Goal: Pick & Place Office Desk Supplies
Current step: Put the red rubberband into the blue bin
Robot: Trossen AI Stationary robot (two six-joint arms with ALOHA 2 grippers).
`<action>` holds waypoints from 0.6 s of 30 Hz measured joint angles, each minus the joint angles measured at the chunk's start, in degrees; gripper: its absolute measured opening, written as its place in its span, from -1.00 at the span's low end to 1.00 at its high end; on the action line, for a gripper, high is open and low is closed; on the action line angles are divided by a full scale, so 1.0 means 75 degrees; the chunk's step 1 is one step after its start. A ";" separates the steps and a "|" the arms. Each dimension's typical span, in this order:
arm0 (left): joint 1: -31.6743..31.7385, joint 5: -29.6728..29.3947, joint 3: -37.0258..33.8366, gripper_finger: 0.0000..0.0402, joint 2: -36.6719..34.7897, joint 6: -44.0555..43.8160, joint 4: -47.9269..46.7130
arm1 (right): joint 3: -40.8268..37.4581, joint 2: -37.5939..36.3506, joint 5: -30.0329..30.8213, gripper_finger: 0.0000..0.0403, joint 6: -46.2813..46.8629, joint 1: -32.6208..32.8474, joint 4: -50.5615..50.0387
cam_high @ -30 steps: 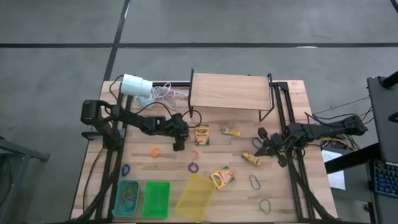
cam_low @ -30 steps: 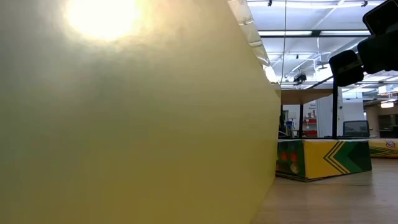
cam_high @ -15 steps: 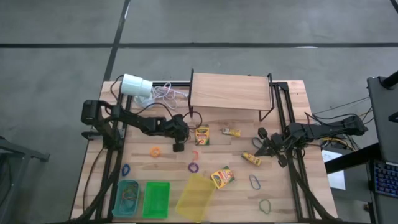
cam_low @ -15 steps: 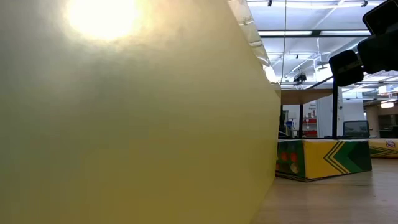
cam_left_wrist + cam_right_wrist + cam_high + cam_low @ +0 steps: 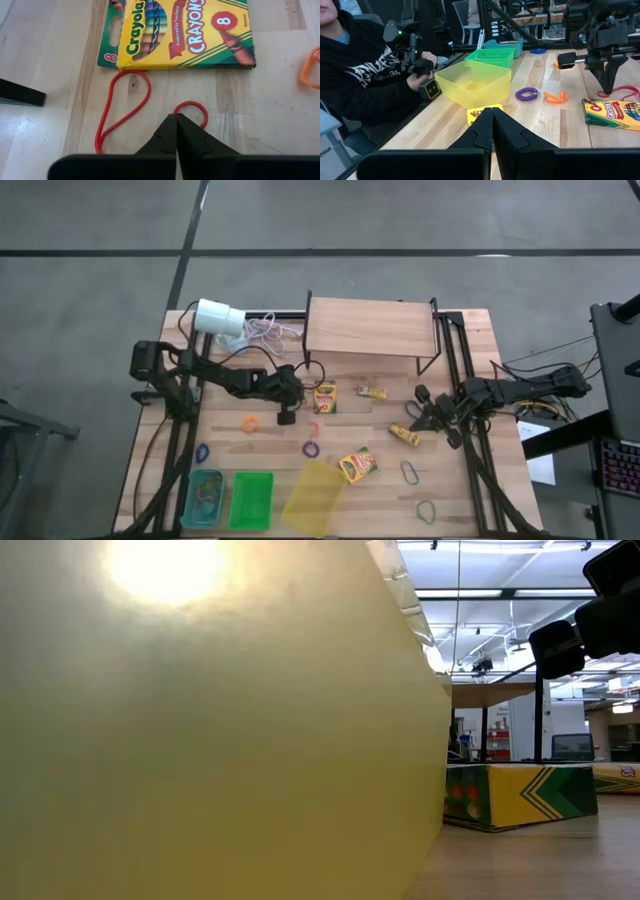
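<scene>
1. Crayon box (image 5: 180,32) reads "Crayola", "CRAYONS", "Preferred by Teachers!", "8"; yellow-green cardboard, lying flat.
2. Red rubber band (image 5: 125,112): thin loop on wood table (image 5: 45,60), touching the box edge.
3. I see left gripper (image 5: 176,120) w/ fingers pinched shut on the red band's strand, tips on the tabletop just beside the box.
4. Right gripper (image 5: 491,114) closed, empty, parked on right side; yellow plastic bin (image 5: 472,82) ahead of it.
</scene>
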 joint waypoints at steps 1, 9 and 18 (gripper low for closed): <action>0.0000 0.0017 -0.0002 -0.99 -0.0033 -0.0018 -0.0007 | 0.0000 0.0000 0.0000 -0.96 0.0000 -0.0001 0.0000; -0.0012 0.0101 -0.0054 -0.99 -0.0868 -0.0055 -0.0395 | 0.0001 0.0000 0.0002 -0.96 0.0000 0.0001 -0.0002; -0.0316 0.0117 -0.0034 -1.00 -0.1867 -0.0528 -0.1138 | 0.0002 -0.0001 0.0002 -0.96 0.0000 0.0002 0.0004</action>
